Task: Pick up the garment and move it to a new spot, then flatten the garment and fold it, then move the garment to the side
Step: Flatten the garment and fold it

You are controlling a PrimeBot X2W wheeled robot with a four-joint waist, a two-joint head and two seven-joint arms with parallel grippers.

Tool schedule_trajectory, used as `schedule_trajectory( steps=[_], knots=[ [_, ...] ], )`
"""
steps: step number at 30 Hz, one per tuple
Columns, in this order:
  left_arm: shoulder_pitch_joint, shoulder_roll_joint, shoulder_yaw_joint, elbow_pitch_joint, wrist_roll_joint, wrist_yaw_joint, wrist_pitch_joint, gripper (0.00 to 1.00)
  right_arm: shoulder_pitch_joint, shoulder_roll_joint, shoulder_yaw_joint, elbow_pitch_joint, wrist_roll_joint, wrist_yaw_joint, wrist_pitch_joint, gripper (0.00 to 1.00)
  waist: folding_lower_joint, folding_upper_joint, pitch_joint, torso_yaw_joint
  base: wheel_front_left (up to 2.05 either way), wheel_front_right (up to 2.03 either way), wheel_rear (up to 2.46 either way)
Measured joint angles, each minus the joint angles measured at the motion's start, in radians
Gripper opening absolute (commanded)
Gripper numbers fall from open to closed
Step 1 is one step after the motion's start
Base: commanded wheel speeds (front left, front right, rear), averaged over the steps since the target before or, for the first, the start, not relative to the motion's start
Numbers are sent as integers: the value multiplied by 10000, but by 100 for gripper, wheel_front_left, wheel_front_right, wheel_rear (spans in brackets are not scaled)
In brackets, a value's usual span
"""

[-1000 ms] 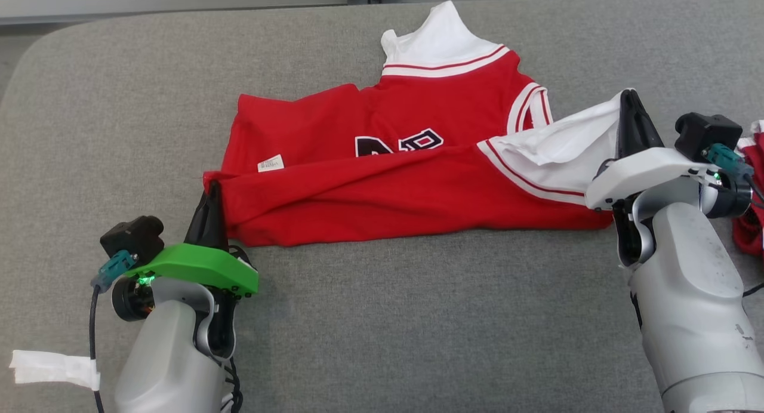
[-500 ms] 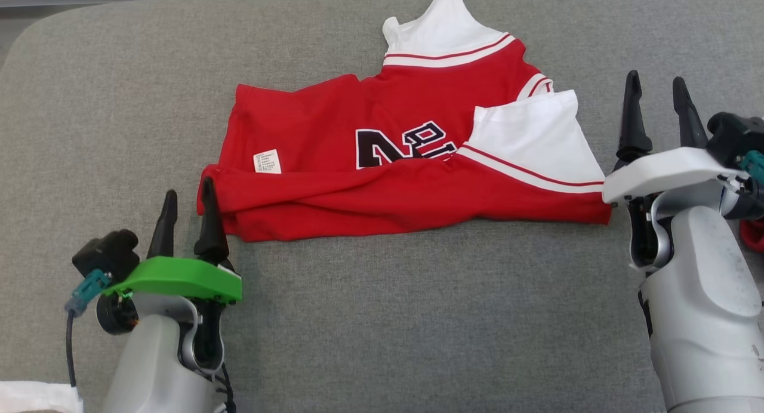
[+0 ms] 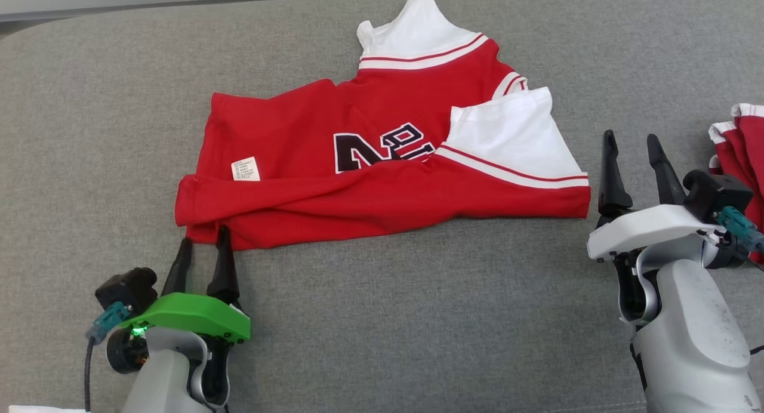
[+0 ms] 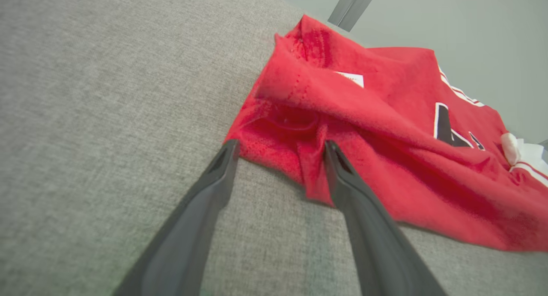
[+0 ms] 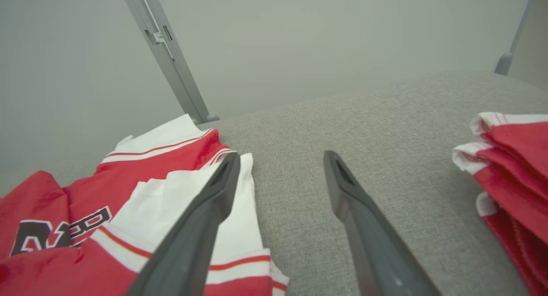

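The garment (image 3: pixel 370 180) is a red jersey with white sleeves and dark lettering, lying partly folded on the grey surface, its near edge folded up over the front. My left gripper (image 3: pixel 205 239) stands open at the garment's near left corner, fingertips right at the cloth edge; in the left wrist view the corner (image 4: pixel 295 129) lies between and just beyond the open fingers (image 4: pixel 214 189). My right gripper (image 3: pixel 631 143) is open just right of the white sleeve (image 3: pixel 507 141), holding nothing. In the right wrist view the sleeve (image 5: pixel 180 202) sits behind the left finger (image 5: pixel 201 219).
A stack of other red and white garments (image 3: pixel 740 150) lies at the right edge, also at the right of the right wrist view as a pile (image 5: pixel 513 167). A white scrap (image 3: pixel 36 409) shows at the bottom left. A pale wall and a metal post (image 5: pixel 171 60) stand behind the grey surface (image 3: pixel 418 317).
Both grippers have opened and let go of the garment; the white sleeve dropped flat. Both arms pulled back toward me. The camera has also shifted.
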Motion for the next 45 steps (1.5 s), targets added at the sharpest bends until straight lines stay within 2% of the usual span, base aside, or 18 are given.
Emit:
schedule_trajectory(
  steps=[4, 12, 13, 14, 15, 17, 18, 19, 24, 27, 28, 39, 45],
  knots=[
    [-89, 8, 364, -15, 263, 0, 0, 100, 3, 0, 96, 21, 86, 0, 0, 100, 0, 0, 82, -110, 0, 0, 0],
    [-308, 10, 192, 259, 675, 0, -10, 100, 35, -4, 408, 660, -13, 0, 0, 100, 0, 0, 203, -142, 0, 0, 0],
    [-366, 21, 79, 347, 675, 0, -12, 87, 35, 2, 460, 805, -15, 0, 2, 100, 0, 0, 225, -139, 0, 0, 0],
    [-426, 21, 8, 418, 667, 0, -13, 67, 35, 0, 512, 915, -13, 0, 0, 100, 0, 0, 245, -131, 0, 0, 0],
    [-463, 25, -82, 445, 631, 0, -15, 59, 34, -6, 585, 1003, -13, 0, 0, 100, 0, 0, 259, -120, 0, 0, 0],
    [-549, 38, -378, 516, 539, 0, -19, 29, 34, -4, 767, 1267, -2, 0, 0, 100, 0, 0, 294, -86, 0, 0, 0],
    [-568, 42, -499, 527, 493, 0, -21, 9, 34, -6, 894, 1452, 2, 0, 2, 100, 0, 0, 306, -63, 0, 0, 0],
    [-569, 44, -591, 539, 435, 0, -25, 0, 37, 0, 988, 1590, 38, 0, 0, 100, 0, 0, 314, -44, 0, 0, 0],
    [-560, 38, -821, 579, 201, 0, -25, 0, 12, -6, 1264, 2159, 159, 0, -33, 100, 0, 0, 338, 52, 0, 0, 0],
    [-546, 38, -819, 533, 201, 0, -23, 0, -58, -13, 1298, 2362, 186, 0, -38, 5, 0, 0, 340, 96, 0, 0, 0],
    [-532, 38, -800, 504, 199, 0, -17, 0, -83, -8, 1327, 2397, 194, 2, -44, 0, 0, 0, 339, 112, 0, 0, 0],
    [-134, 8, -602, -374, 84, 0, -2, 0, -95, 19, 965, 1856, 508, 4, -15, 0, 0, 0, 152, 222, 0, 0, 0],
    [351, -4, -420, -1220, 82, 0, -2, 0, -105, 23, 531, 1722, 520, 4, -13, 0, 0, 0, -399, 314, 0, 0, 0]
  ],
)
